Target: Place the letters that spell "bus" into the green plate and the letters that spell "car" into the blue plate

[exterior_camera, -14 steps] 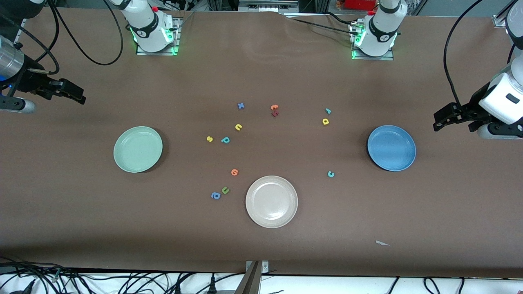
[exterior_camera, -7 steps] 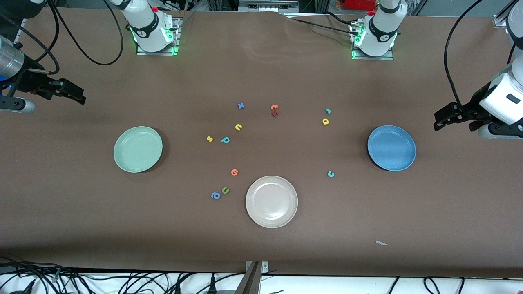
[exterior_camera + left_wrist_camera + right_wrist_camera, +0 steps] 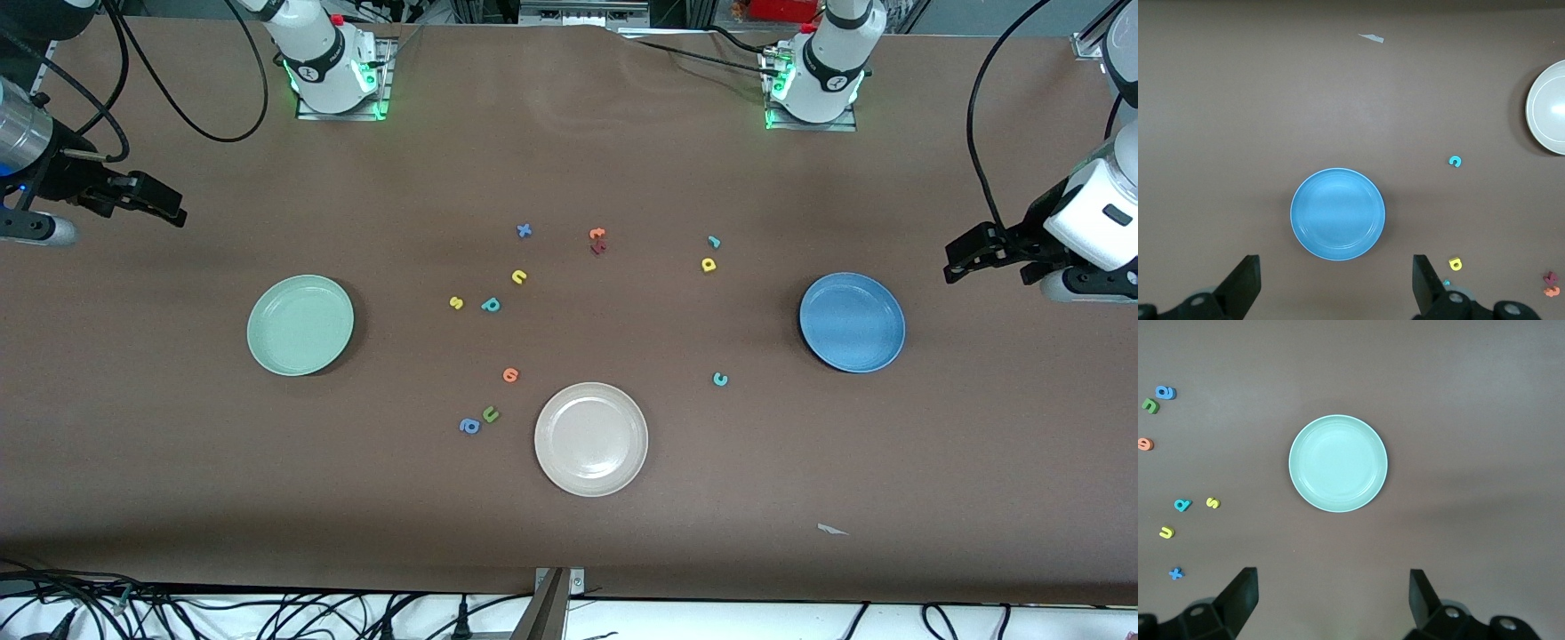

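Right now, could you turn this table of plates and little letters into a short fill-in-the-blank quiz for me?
1. The plate nearest the front camera is ____ in colour.
2. The number of letters lying in the green plate is ____.
3. The yellow s lies beside a teal ____.
4. The teal c lies closest to the ____ plate.

Missing words: beige; zero; b; blue

The green plate (image 3: 300, 324) lies toward the right arm's end of the table, the blue plate (image 3: 852, 322) toward the left arm's end, well apart. Between them, nearer the front camera, sits the beige plate (image 3: 591, 438). The s (image 3: 456, 303), b (image 3: 490, 305) and u (image 3: 519, 277) cluster nearer the green plate. The a (image 3: 708, 264) and r (image 3: 713, 241) lie near the blue plate, the c (image 3: 720, 380) nearer the camera.
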Controlling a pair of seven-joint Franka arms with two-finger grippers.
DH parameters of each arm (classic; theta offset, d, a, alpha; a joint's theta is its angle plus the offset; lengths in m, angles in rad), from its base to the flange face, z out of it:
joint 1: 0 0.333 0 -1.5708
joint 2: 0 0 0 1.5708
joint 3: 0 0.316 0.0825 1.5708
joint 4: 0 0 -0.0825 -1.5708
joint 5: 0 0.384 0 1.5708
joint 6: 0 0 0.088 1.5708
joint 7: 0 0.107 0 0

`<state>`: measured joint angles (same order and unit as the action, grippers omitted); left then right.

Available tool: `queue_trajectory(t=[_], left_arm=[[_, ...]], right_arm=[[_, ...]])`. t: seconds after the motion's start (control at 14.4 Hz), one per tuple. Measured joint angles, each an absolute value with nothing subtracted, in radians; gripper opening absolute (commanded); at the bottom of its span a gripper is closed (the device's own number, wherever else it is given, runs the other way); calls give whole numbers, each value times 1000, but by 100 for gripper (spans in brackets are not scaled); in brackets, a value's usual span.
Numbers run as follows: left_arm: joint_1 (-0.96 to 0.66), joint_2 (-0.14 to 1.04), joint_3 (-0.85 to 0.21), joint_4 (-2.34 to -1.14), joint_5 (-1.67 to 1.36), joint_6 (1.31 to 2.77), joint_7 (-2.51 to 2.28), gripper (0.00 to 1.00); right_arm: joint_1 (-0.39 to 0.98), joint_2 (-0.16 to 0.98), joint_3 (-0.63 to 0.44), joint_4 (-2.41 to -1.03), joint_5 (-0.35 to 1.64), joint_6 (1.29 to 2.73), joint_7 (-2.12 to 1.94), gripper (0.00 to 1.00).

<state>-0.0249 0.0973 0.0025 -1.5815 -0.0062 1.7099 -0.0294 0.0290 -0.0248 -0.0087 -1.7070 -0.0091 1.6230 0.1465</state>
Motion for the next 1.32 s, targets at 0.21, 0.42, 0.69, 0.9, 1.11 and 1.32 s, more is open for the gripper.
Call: queue_trajectory(t=[0.21, 0.42, 0.69, 0.9, 1.11, 1.32], left_arm=[[-25, 98, 3, -1582, -6, 1709, -29, 100], [-25, 98, 2, -1582, -6, 1709, -29, 100], [-30, 108, -2, -1587, -11, 1709, -36, 100], [-42, 135, -6, -1587, -61, 1710, -124, 100], [-96, 186, -11, -1588, -67, 1754, -241, 100], [-166, 274, -15, -1591, -67, 1838, -369, 100]], right_arm=[[29, -25, -9, -1707, -9, 1623, 146, 100], [29, -25, -9, -1707, -9, 1621, 146, 100], [29, -25, -7, -1707, -9, 1596, 146, 100], [52, -15, -3, -1708, -9, 1538, 146, 100], [101, 30, 0, -1713, -9, 1521, 149, 100], [179, 101, 2, -1714, -7, 1580, 229, 100]])
